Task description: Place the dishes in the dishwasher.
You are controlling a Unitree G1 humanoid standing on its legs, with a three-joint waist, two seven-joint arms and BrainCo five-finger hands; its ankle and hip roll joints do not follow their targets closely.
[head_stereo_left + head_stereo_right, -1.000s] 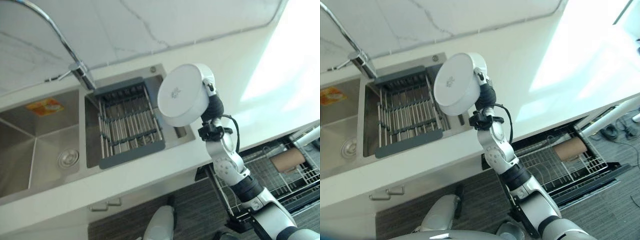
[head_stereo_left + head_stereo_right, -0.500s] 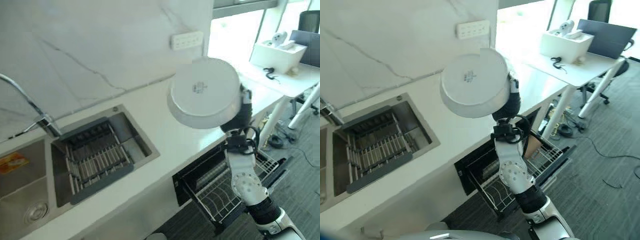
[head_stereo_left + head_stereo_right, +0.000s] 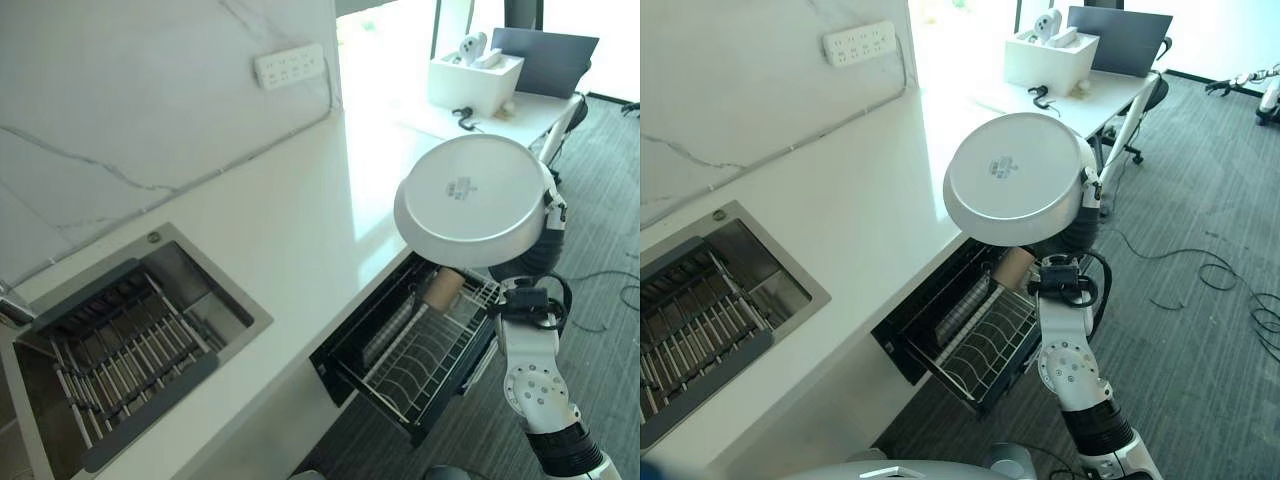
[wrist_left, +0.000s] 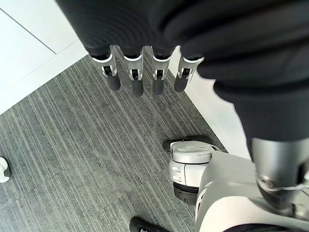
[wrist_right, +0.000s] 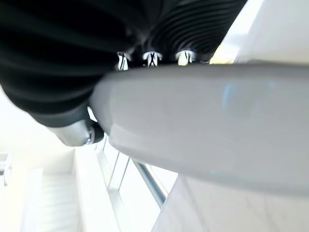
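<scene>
A white bowl [image 3: 470,198] hangs tilted in the air with its underside towards me, and my right hand [image 3: 541,254] is shut on it from behind. Up close, the bowl's rim [image 5: 217,121] lies across the fingers [image 5: 151,57] of that hand. The bowl is high above the dishwasher's pulled-out drawer [image 3: 345,352] and its wire rack [image 3: 425,345]. A brown cylinder-shaped cup [image 3: 440,288] lies in the rack's far end, partly hidden by the bowl. My left hand [image 4: 140,72] hangs over the grey floor with straight fingers and holds nothing.
The white counter [image 3: 290,220] runs left of the drawer. A sink with a grey drying rack [image 3: 120,350] sits at its left end. A socket strip [image 3: 288,66] is on the marble wall. Further back stands a desk with a white box [image 3: 475,75], and cables [image 3: 1230,275] lie on the floor.
The camera has swung to the right along the counter. My right hand has carried the bowl from above the sink's rack to above the open dishwasher drawer.
</scene>
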